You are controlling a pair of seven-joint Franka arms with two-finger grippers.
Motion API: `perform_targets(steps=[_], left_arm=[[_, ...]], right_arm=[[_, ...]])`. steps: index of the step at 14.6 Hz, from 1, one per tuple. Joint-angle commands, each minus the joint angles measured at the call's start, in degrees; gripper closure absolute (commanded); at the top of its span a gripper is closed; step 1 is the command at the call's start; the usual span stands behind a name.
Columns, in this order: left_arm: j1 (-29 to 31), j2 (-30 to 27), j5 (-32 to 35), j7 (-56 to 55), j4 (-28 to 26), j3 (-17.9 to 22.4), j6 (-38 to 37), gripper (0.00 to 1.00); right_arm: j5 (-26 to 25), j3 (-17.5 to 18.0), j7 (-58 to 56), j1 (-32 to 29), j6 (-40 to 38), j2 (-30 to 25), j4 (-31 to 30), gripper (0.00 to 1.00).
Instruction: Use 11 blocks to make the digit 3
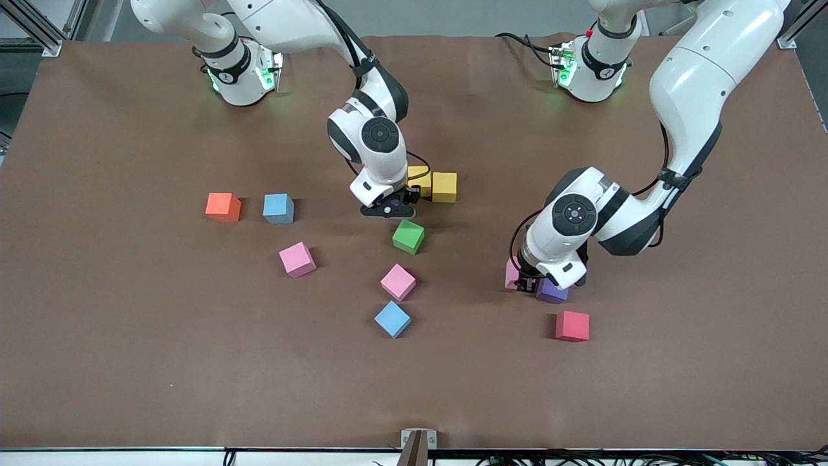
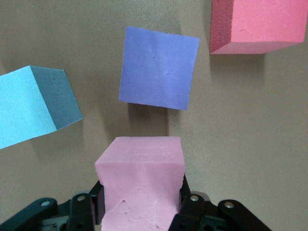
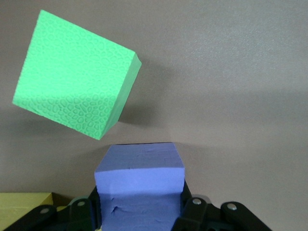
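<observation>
My right gripper (image 1: 388, 210) hangs low over the table's middle, shut on a purple block (image 3: 139, 185). It is beside two touching yellow blocks (image 1: 435, 185) and just above the green block (image 1: 408, 236). My left gripper (image 1: 527, 282) is held a little above the table toward the left arm's end, shut on a pink block (image 2: 139, 178). That block sits next to a second purple block (image 1: 553, 292), with a red block (image 1: 572, 325) nearer the camera. Loose pink blocks (image 1: 398, 282) (image 1: 297, 259) and blue blocks (image 1: 392, 319) (image 1: 279, 208) lie scattered. No digit 3 shows.
An orange cube (image 1: 223, 207) sits beside the blue block toward the right arm's end. The brown table mat (image 1: 162, 362) stretches bare along the camera side. A small bracket (image 1: 418, 446) stands at the table's near edge.
</observation>
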Motion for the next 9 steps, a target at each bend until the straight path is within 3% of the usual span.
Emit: perform_targets(steps=[1, 9], left_arm=[[-0.3, -0.8, 0.6, -0.7, 0.0, 0.0, -1.0, 0.69], [-0.3, -0.8, 0.6, -0.7, 0.0, 0.0, -1.0, 0.69]], right_arm=[[0.2, -0.4, 0.8, 0.6, 0.2, 0.5, 0.7, 1.0], [0.2, -0.4, 0.8, 0.7, 0.9, 1.4, 1.0, 1.0]])
